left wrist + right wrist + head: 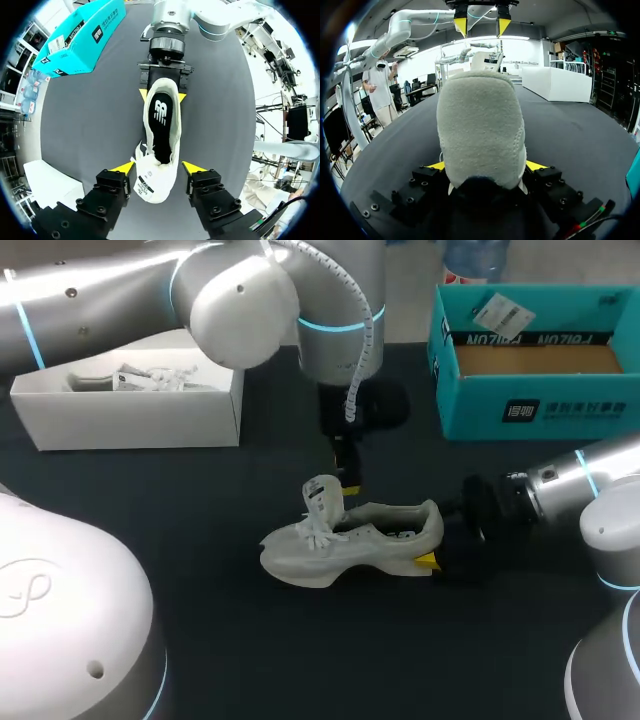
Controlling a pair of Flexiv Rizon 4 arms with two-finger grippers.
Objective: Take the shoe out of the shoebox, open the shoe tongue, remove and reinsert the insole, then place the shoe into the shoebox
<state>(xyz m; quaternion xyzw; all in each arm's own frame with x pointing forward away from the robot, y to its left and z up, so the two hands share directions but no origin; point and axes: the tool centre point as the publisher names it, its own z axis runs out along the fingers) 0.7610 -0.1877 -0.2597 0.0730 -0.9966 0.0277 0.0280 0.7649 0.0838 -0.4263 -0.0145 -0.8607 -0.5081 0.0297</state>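
Fuzzy shoe heel gripped in right hand — left hand released, straddling tongue

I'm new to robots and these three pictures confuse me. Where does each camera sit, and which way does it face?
Head view: fixed above and behind the robot, looking down on the table; left arm and right arm enter from the sides.
Left wrist view: on the left wrist, looking down past the left gripper into the shoe; the right gripper clasps its heel.
Right wrist view: on the right wrist, looking along the table at the heel; the left gripper hangs ahead.
Both wrist views share the shoe and both grippers.
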